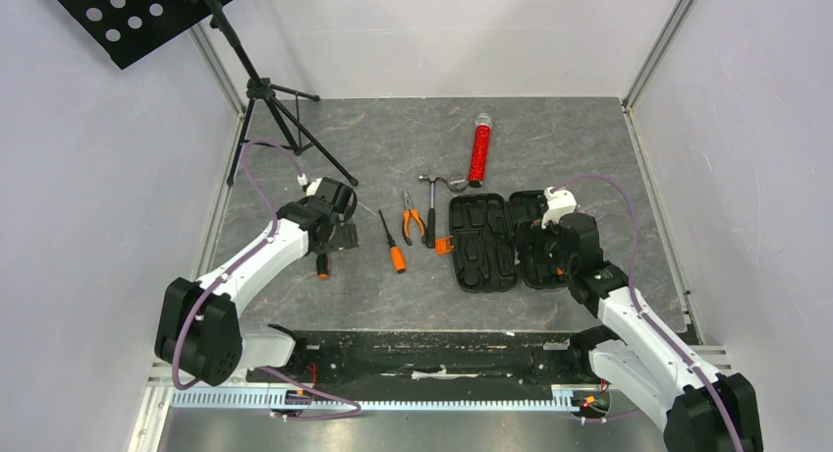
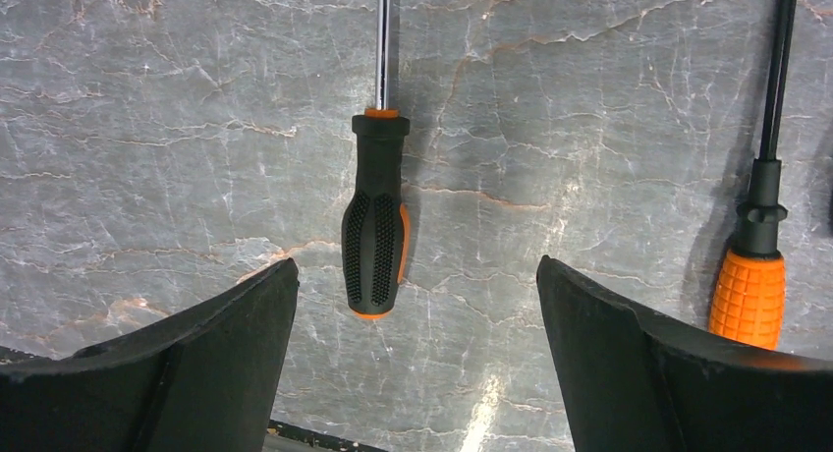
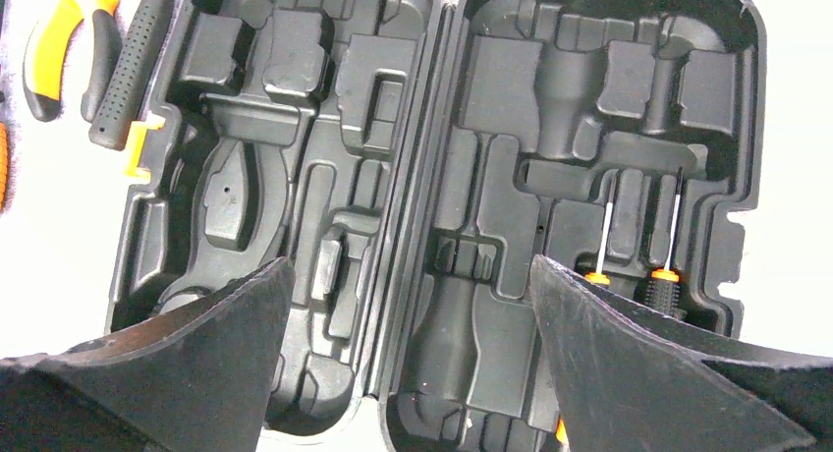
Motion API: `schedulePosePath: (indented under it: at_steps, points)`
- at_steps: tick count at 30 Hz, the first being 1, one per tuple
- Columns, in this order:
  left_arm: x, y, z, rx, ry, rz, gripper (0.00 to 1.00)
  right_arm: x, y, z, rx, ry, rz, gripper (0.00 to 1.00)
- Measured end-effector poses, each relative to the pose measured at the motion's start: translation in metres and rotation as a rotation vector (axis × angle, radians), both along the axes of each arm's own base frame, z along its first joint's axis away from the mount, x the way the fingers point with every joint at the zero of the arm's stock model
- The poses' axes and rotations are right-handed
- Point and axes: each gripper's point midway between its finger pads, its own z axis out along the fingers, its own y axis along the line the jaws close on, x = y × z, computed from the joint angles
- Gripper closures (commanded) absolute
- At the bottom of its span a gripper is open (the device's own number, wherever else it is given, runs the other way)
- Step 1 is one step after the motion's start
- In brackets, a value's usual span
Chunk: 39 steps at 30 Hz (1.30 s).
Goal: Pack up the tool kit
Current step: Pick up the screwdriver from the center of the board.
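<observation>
**Figure. Early step of packing, as I judge it: first pick of a loose tool.** The case [image 1: 481, 241] lies opened flat at centre right of the top view. Its two moulded halves sit side by side, with the orange latch toward the tools.

My left gripper [image 2: 417, 265] hangs wide and empty, straddling the black-handled screwdriver [image 2: 373, 241]. That tool lies on the table [image 1: 393, 138] at centre left, and neither finger touches it. My right gripper [image 3: 410, 265], likewise wide and holding nothing, hovers over the case's hinge.

Next move, in my judgement: I lower the left arm, close across the handle, lift, and carry the tool rightward to a matching long slot, with the shaft aligned to the recess.

| Thing | Count | Where |
|---|---|---|
| Case | one | centre right |
| Loose screwdrivers | two | the second is the orange-handled screwdriver [image 1: 393, 248], just right of the first |
| Small screwdrivers [image 3: 666, 275] | two | seated in the case's right half, lower right of the right wrist view |
| Pliers [image 1: 414, 224] | one | between the screwdrivers and the case |
| Hammer [image 1: 430, 216] | one | between the screwdrivers and the case |
| Red tube [image 1: 479, 152] (not kit) | one | upper centre |
| Tripod stand [image 1: 270, 108] (not kit) | one | upper left |
</observation>
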Motion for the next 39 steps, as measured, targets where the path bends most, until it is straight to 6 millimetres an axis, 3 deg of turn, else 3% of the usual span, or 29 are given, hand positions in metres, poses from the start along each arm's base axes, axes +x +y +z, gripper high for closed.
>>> schedulePosePath:
  at_steps: [21,29,39]
  points:
    - [-0.004,-0.022,-0.007,-0.139,0.016,-0.018,0.07,-0.003,0.001,0.010,0.011,-0.042,0.008,0.12]
    - [0.001,-0.063,0.001,-0.317,-0.012,-0.041,0.10,-0.003,0.001,0.011,0.013,-0.046,0.008,0.12]
    - [-0.009,-0.120,-0.025,-0.290,0.088,-0.129,0.20,-0.005,0.000,0.006,0.009,-0.035,0.008,0.12]
